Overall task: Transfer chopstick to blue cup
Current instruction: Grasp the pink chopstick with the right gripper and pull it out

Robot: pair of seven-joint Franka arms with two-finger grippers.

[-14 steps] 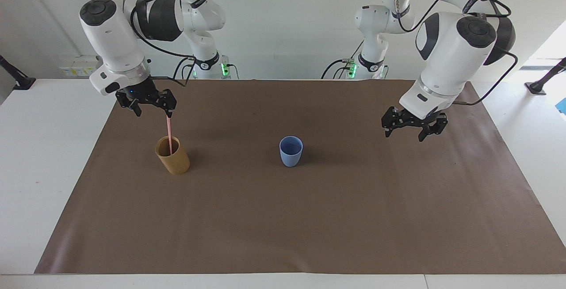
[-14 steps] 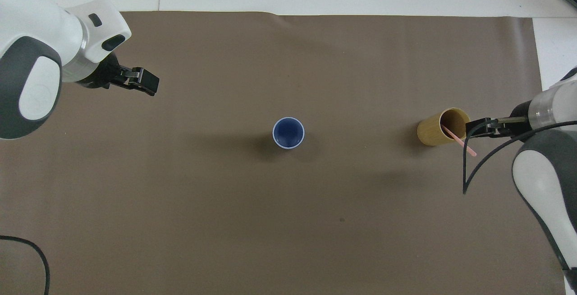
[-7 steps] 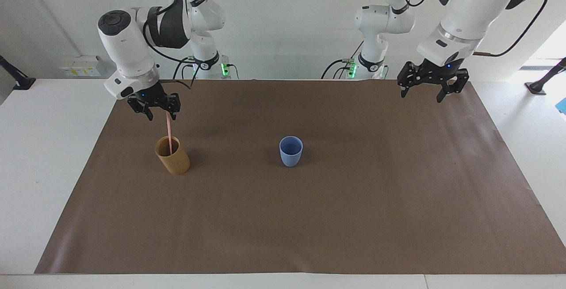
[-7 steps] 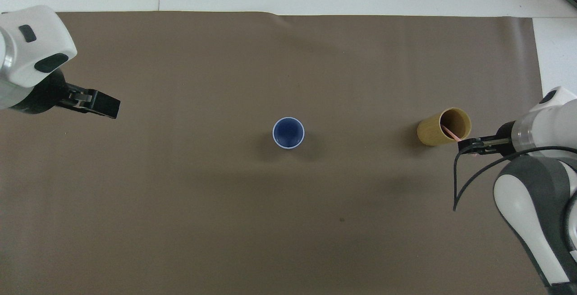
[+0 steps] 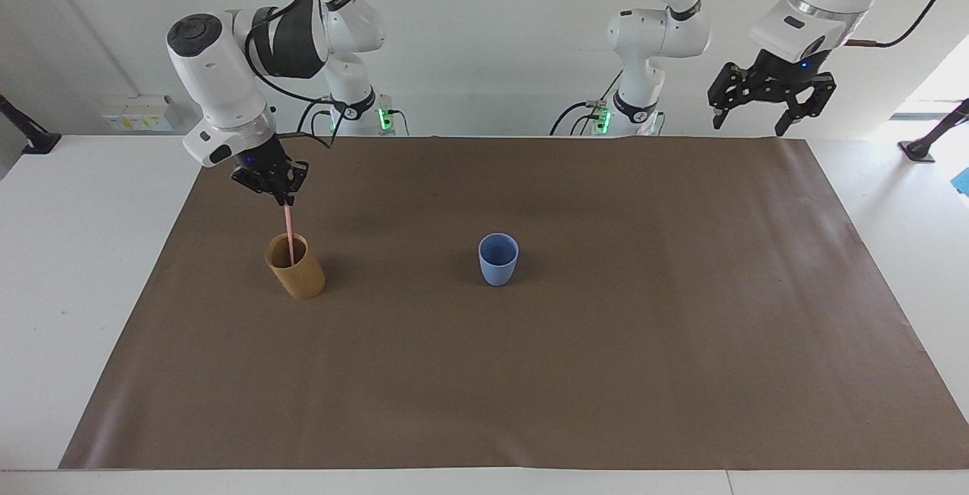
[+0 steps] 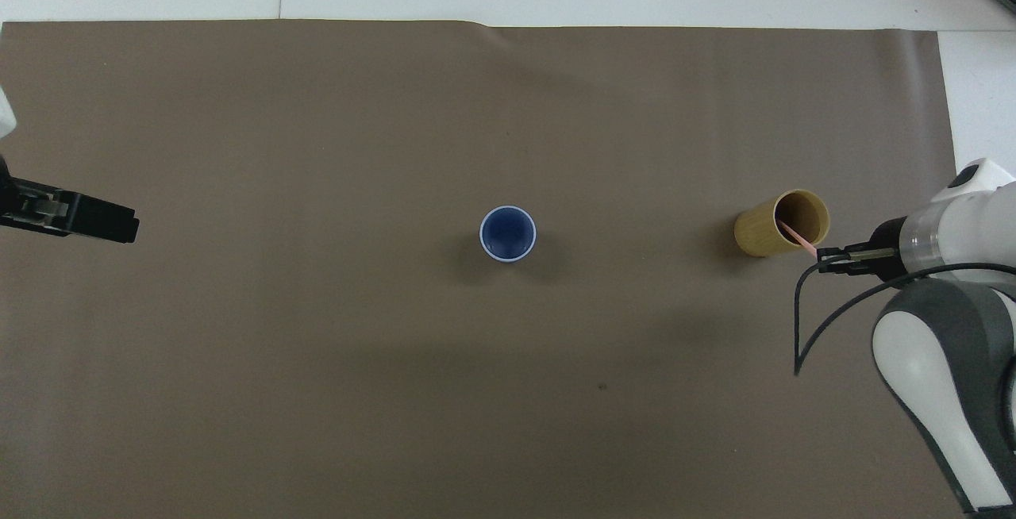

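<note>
over the tan cup (image 5: pixel 295 275), right tool (image 5: pixel 284 197) pinches the chopstick (image 5: pixel 289 234); left tool (image 5: pixel 766 107) spread.

No readable text, labels, brands, numbers or signs anywhere in either view.

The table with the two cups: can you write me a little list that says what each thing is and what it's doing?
chopstick: thin pale pink stick, lower end in the tan cup, top pinched by right gripper
tan cup: tall tan-brown cylinder, toward the right arm's end
blue cup: small light blue handleless cup, mid-mat, empty
right gripper: shut on chopstick, above tan cup
left gripper: open, raised, waiting
mat: brown paper sheet
</note>
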